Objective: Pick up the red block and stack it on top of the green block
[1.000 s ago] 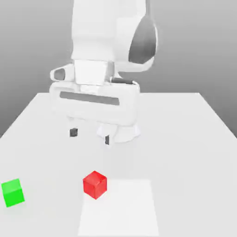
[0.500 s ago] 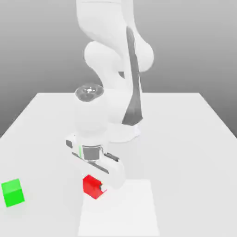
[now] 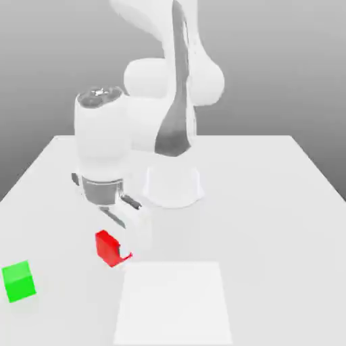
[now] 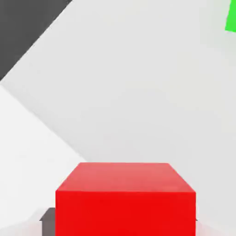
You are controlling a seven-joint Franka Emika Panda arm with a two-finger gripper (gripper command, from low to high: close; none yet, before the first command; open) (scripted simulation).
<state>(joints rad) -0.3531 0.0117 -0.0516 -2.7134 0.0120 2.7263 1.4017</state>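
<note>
White table [image 3: 270,203], grey backdrop. Gripper [image 3: 121,251] clamped on red block [image 3: 107,246], raised off surface. Green block [image 3: 18,281] near exterior view's left edge. Step: transport. Next: align above green block, lower, release.

I am seeing a pale grey table [image 3: 270,203] filling the lower part of the exterior view; its far edge is running straight across, and its side edges are spreading outward toward me; a brighter white square patch [image 3: 174,303] is lying flat on the table at about 6 o'clock in that view, reaching down to the frame's lower edge; behind the table a plain grey backdrop [image 3: 284,61] is grading from lighter at 12 o'clock to darker near the table's far edge; in the hand view I am seeing the table surface [image 4: 138,92] as a pale plane, and a dark area [image 4: 23,27] beyond its edge.
</note>
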